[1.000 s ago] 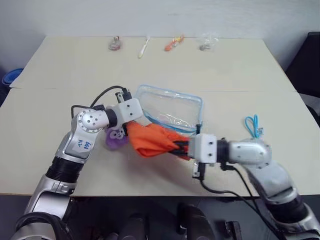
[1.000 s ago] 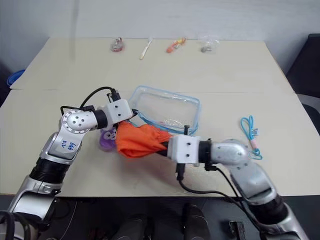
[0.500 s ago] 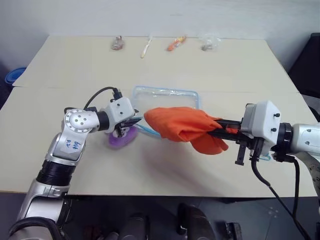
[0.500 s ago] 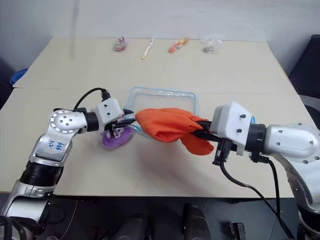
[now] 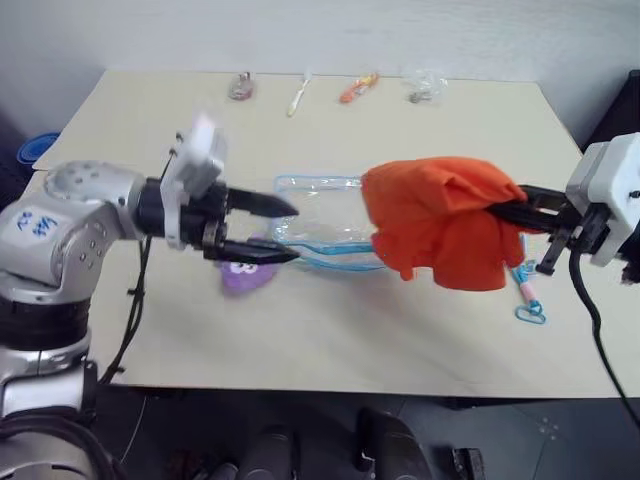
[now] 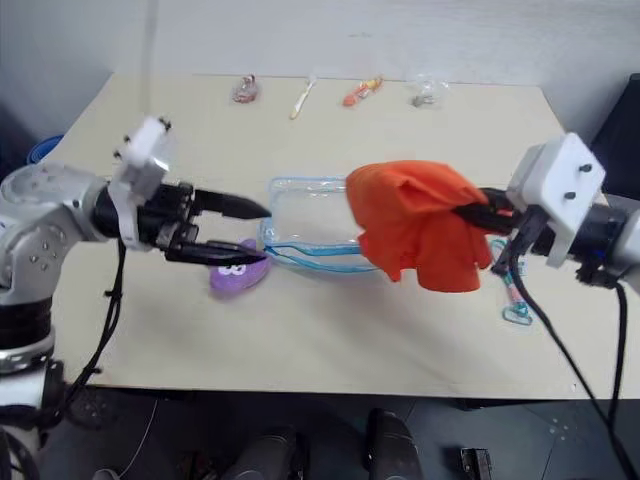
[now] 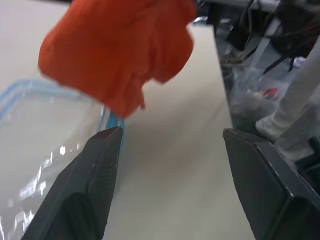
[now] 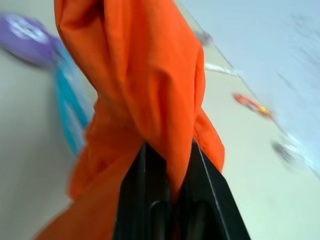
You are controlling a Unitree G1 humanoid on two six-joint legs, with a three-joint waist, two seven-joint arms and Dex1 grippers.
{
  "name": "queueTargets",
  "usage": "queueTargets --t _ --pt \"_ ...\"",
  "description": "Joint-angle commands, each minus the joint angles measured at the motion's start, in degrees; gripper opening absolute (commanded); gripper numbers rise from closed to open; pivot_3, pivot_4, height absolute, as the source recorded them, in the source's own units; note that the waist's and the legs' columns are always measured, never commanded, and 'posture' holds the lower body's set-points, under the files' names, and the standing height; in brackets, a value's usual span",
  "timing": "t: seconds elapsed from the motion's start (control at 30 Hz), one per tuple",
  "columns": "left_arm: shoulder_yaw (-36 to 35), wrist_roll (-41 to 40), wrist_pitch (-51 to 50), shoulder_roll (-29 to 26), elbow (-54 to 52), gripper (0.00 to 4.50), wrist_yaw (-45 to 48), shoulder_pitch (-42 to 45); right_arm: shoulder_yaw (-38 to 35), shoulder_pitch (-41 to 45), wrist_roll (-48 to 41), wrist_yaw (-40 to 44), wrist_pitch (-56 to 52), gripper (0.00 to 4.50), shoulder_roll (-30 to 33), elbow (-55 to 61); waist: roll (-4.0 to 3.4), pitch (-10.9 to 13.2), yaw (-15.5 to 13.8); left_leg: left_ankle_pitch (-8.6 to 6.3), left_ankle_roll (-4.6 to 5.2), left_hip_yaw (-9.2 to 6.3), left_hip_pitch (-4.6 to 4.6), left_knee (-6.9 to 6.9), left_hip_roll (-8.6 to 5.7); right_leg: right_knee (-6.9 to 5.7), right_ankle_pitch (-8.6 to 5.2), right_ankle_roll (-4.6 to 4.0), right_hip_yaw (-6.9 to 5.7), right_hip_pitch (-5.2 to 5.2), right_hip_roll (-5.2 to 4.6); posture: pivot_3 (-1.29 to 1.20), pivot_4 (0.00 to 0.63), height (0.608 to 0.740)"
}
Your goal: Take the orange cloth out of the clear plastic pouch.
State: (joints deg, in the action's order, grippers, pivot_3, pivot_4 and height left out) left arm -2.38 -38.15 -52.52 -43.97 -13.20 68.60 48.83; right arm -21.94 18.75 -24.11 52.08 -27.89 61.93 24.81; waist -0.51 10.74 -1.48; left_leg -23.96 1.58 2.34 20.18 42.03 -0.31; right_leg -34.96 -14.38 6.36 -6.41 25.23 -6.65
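The orange cloth [image 5: 438, 222] hangs crumpled in the air over the right end of the clear plastic pouch [image 5: 318, 225], fully outside it. My right gripper [image 5: 492, 208] is shut on the cloth's upper right edge, its black fingers [image 8: 165, 195] pinching the fabric. The pouch, with light blue trim, lies flat on the table and looks empty. To the left of the pouch my left gripper [image 5: 284, 230] hovers open, pointing at it with nothing between its fingers [image 7: 100, 175]. The left wrist view looks past the pouch [image 7: 45, 150] to the cloth [image 7: 120, 50].
A purple plush [image 5: 244, 276] lies beside the pouch's left end, under the left gripper. A blue lanyard [image 5: 526, 292] lies below the right gripper. Several small trinkets [image 5: 357, 87] line the table's far edge. The tan table [image 5: 330, 330] has bare room in front.
The right gripper pulled the cloth out of the pouch, up and to the right. The left gripper opened, let go at the pouch's left end, rose and drew back left.
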Motion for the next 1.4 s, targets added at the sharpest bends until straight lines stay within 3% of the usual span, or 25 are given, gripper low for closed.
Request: queueTargets --t 0.03,0.3,0.57,0.87,1.1,1.3,1.33,1.4 --pt "3.1 -0.7 0.4 3.0 -0.9 3.40 -1.7 1.7 2.6 0.2 13.5 -4.8 12.1 0.00 3.2 -8.0 0.00 0.0 0.2 0.00 0.00 0.08 0.00 -0.03 -0.01 0.01 0.00 0.00 0.01 0.01 0.01 0.00 0.150 0.740" --pt "5.3 -0.6 2.1 5.4 -1.9 3.40 -2.6 1.8 7.3 -1.6 37.2 -20.3 29.8 0.00 5.5 -19.6 -0.07 0.0 0.9 0.03 -0.06 0.33 0.03 -0.12 0.10 -0.04 0.00 0.00 0.09 0.18 0.05 0.00 0.150 0.740" --pt "7.2 0.6 4.3 8.2 -0.5 3.40 -4.1 2.9 17.4 -12.2 40.9 -21.6 25.1 0.00 -8.2 -13.7 -0.19 0.0 0.3 0.04 -0.07 0.29 0.04 -0.05 0.11 -0.05 0.00 0.00 0.10 0.15 0.05 0.00 0.150 0.740" --pt "7.5 0.6 6.7 6.6 0.1 3.40 -2.2 2.3 15.6 -14.2 42.3 -19.7 26.4 0.00 -5.8 -16.7 -0.28 0.1 0.1 0.04 -0.07 0.13 0.02 -0.04 0.10 -0.04 0.01 0.02 0.15 0.15 0.06 0.00 0.150 0.740" --pt "7.8 0.7 8.2 6.0 0.5 3.45 -0.5 1.5 12.2 -18.8 40.9 -16.7 27.4 2.15 -3.2 -14.7 -0.28 0.1 0.2 0.04 -0.07 0.15 0.02 -0.04 0.10 -0.04 0.01 0.02 0.14 0.15 0.09 0.00 0.150 0.740" --pt "8.4 1.9 11.3 5.8 2.3 3.45 2.1 0.9 3.0 -25.4 34.5 -9.6 20.5 4.24 -3.9 -5.1 -0.28 0.1 0.1 0.04 -0.07 0.15 0.02 -0.02 0.10 -0.05 0.01 0.02 0.15 0.15 0.08 0.00 0.150 0.740" --pt "8.5 2.2 11.9 5.7 2.9 3.45 2.5 0.9 1.4 -26.3 33.1 -8.3 18.7 4.46 -4.2 -3.4 -0.28 0.1 0.0 0.04 -0.06 0.15 0.01 -0.01 0.09 -0.06 0.02 0.03 0.15 0.14 0.08 0.00 0.150 0.740" --pt "8.4 2.9 13.2 5.5 4.8 3.45 3.4 1.2 -6.3 -28.4 24.8 -3.5 8.3 4.46 -6.0 2.3 -0.27 0.1 0.0 0.04 -0.06 0.14 0.02 0.00 0.09 -0.07 0.02 0.03 0.12 0.13 0.10 0.00 0.150 0.740"
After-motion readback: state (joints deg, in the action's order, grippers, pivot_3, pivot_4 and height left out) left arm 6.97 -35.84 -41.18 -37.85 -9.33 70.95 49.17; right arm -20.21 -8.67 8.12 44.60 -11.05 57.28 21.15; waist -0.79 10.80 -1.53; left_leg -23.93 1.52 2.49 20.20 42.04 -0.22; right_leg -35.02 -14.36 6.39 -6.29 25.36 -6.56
